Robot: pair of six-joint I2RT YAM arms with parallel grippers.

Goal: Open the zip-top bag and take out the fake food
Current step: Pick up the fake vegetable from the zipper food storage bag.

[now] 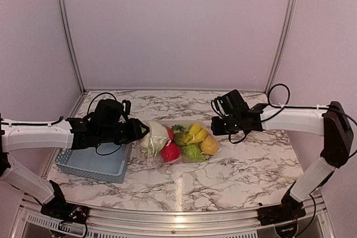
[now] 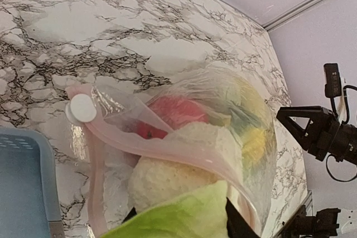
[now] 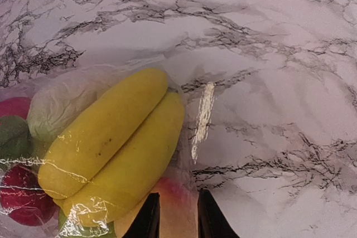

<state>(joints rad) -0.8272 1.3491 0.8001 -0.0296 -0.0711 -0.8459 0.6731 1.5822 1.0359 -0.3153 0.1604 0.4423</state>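
Note:
The clear zip-top bag lies mid-table, its pink zip rim gaping toward the left arm. Inside it are yellow bananas, a red apple, a green pear and an orange. A pale cabbage sits in the bag's mouth. My left gripper is shut on it, its green leaf filling the space between the jaws. My right gripper is at the bag's far right end. In the right wrist view its narrow jaws are part open above the plastic beside the bananas.
A light blue lattice basket stands at the front left, under the left arm, and its corner shows beside the bag's mouth. A white slider sits at the end of the zip. Pale walls close the table at the back and sides.

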